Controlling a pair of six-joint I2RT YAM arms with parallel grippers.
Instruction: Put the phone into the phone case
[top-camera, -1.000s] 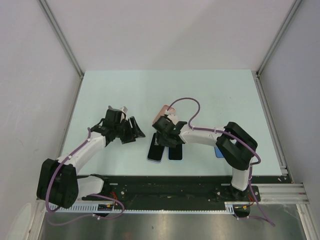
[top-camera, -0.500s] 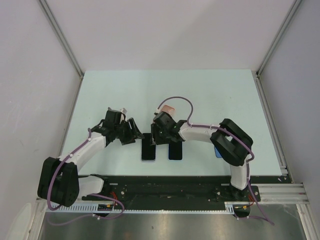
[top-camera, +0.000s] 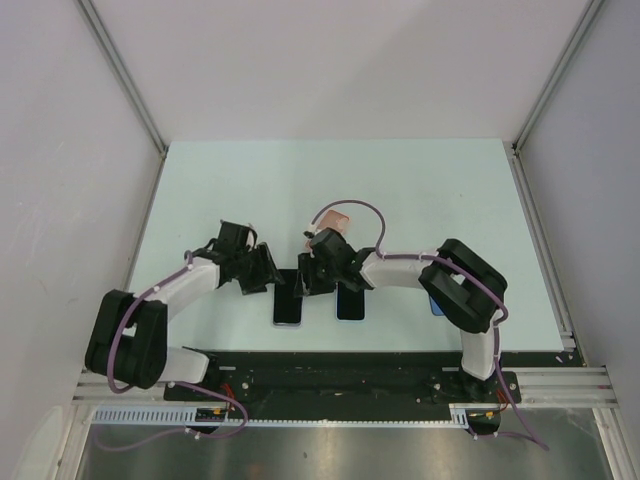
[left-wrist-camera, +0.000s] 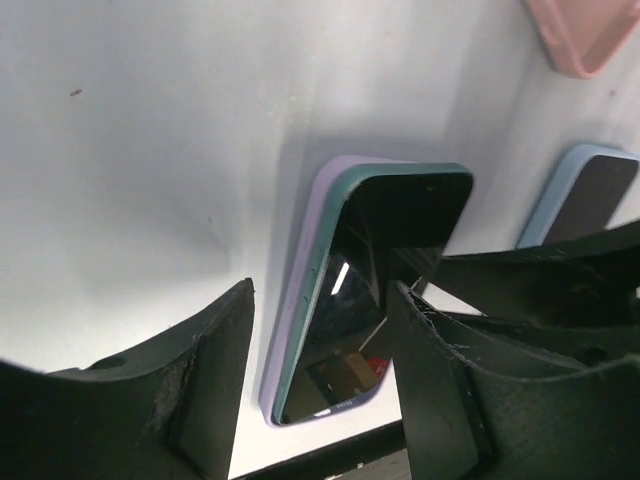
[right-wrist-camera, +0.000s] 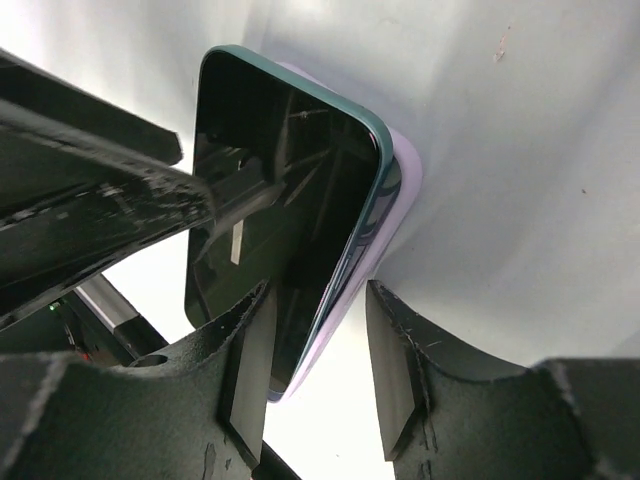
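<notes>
Two robot arms closed in on a dark-screened phone (top-camera: 288, 308) that lay in a lilac case (left-wrist-camera: 296, 300) on a pale green table (top-camera: 420, 190). The phone's green side showed above the case's rim along one long edge, so it did not look fully seated. The left gripper (left-wrist-camera: 320, 300) hung over one end of the lilac case with its jaws wide. One finger (left-wrist-camera: 215, 375) stood outside the case with bare table between them. The other crossed the phone's opposite long edge, and whether it touched could not be told. The right gripper (right-wrist-camera: 320, 300) came at the lilac case from the other long side. Its jaws were narrower but still apart, astride the long edge where the green side showed. One finger (right-wrist-camera: 250, 350) was over the screen, the other outside the case with a strip of table visible between it and the case. Neither gripper could be seen clamping the phone or the case. A second phone (top-camera: 350, 303) in a light blue case lay just beside the lilac case on the right arm's side, roughly parallel to it. An empty pink case (top-camera: 337, 220) sat beyond the lilac case, farther from the arms' bases.
</notes>
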